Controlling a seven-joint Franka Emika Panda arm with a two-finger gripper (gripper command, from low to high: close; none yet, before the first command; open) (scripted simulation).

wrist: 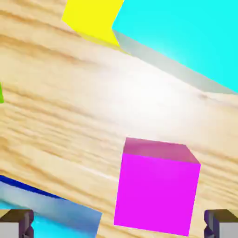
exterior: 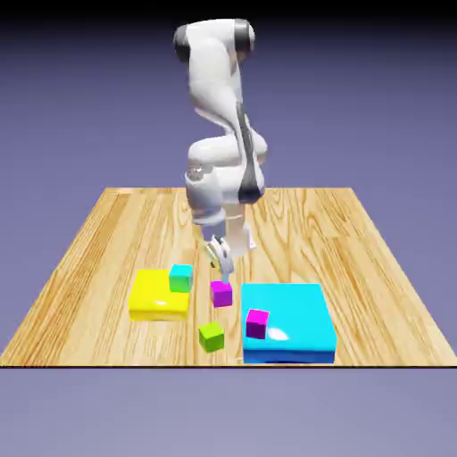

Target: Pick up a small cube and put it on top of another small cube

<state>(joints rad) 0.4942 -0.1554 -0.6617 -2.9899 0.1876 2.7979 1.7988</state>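
Note:
A small magenta cube rests on the wooden table between the yellow and cyan slabs. It fills the lower middle of the hand view as the magenta cube. My gripper hangs just above it, open; the gripper shows its two grey tips far apart at the bottom corners, either side of the cube. The second magenta cube sits on the cyan slab. The teal cube stands on the yellow slab's right edge and shows as the teal cube at the hand view's top right.
The yellow slab lies on the exterior view's left and appears as the yellow slab. A lime-green cube sits near the table's front edge. A corner of the cyan slab shows at the hand view's lower left.

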